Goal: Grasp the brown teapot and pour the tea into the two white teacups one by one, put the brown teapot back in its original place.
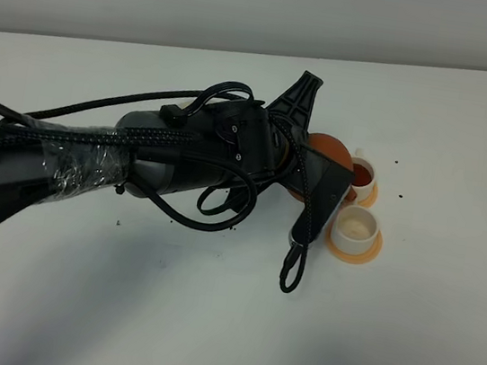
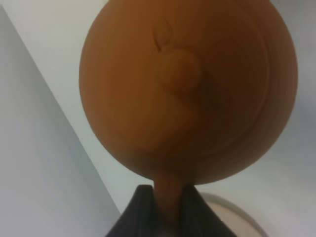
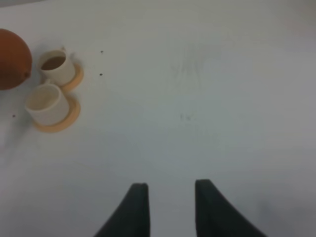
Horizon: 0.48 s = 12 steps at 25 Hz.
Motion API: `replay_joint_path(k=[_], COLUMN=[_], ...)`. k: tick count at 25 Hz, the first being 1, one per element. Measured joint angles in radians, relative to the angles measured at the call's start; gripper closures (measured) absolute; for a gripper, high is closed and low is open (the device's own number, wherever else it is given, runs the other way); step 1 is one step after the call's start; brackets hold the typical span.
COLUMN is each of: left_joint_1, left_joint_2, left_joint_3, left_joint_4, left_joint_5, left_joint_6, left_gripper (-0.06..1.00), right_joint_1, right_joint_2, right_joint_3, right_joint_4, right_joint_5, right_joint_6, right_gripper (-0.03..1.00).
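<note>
Left tool (image 2: 168, 198) clamped on brown teapot (image 2: 187, 89) handle, pot just beside the tea-filled cup (image 1: 362, 176).
Handle-to-spout axis runs from tool toward that cup; lid knob faces wrist camera, spout unclear. Second cup (image 1: 354, 225) beside it shows pale inside. Right tool (image 3: 168, 190) open above surface (image 3: 222, 98).

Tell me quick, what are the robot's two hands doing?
Left gripper: closed, holding the brown teapot by its handle.
Right gripper: open, holding nothing.
</note>
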Motion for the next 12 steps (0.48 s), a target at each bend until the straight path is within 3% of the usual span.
replay_joint_path(k=[12], left_joint_1=[-0.011], left_joint_2=[0.018], left_joint_3=[0.000], left_joint_4=[0.024], left_joint_5=[-0.021], left_joint_6=[-0.002], left_gripper=[0.82], right_joint_1=[0.000], right_joint_2=[0.000], right_joint_3=[0.000], right_joint_4=[0.001], right_joint_5=[0.000], right_joint_6=[0.000], right_gripper=[0.72])
